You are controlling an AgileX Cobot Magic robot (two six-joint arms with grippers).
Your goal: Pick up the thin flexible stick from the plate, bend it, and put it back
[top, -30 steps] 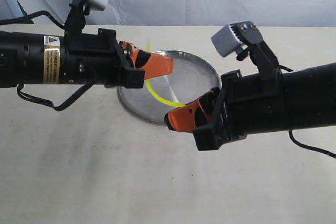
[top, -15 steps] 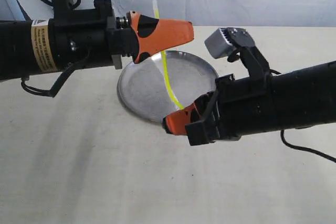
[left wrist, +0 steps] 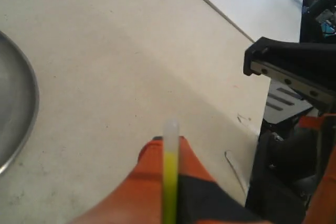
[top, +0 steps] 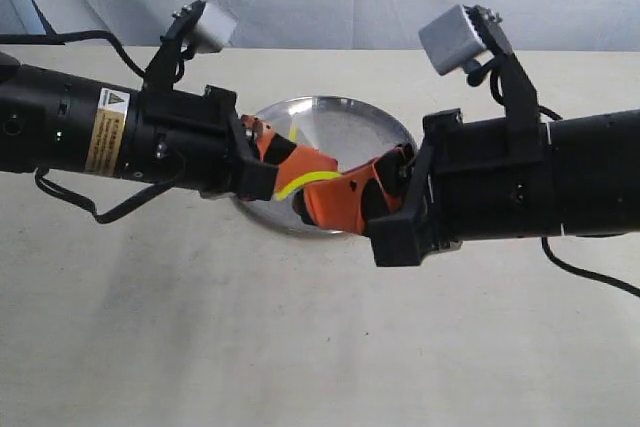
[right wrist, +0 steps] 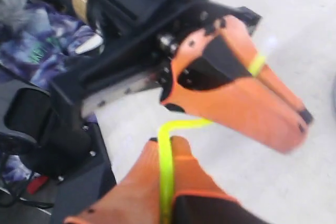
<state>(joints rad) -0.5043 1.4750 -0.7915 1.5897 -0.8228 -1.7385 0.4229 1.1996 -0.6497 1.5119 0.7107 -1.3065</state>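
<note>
Both claws are on the thin flexible stick [top: 305, 183]. Left claw [top: 322, 163] is closed, fingers pressed together with the stick pinched between them. In the left wrist view the stick [left wrist: 169, 182] runs along the seam of the closed claw [left wrist: 166, 153], and its pale whitish end sticks out just past the tips. Right claw [top: 306, 209] is also clamped shut on the stick. The right wrist view shows the yellow-green strip [right wrist: 165, 171] coming out from between the closed fingers of that claw [right wrist: 164, 145], then kinking sharply sideways toward the left claw [right wrist: 283, 124]. A short yellow band of it shows again on the side of the left claw. In the exterior view the two claw tips sit close together, nearly touching. The stick is bowed into a tight arc between them, so it is clearly bent and not straight. The stick is off the plate [top: 350, 119], held in front of the plate's middle in that view. I can't tell the height above it. The plate sits flat on the table [top: 300, 347] with nothing lying in the part that shows. In the left wrist view only the plate's rim [left wrist: 32, 95] shows at the edge, with bare table [left wrist: 115, 51] under the claw.
</note>
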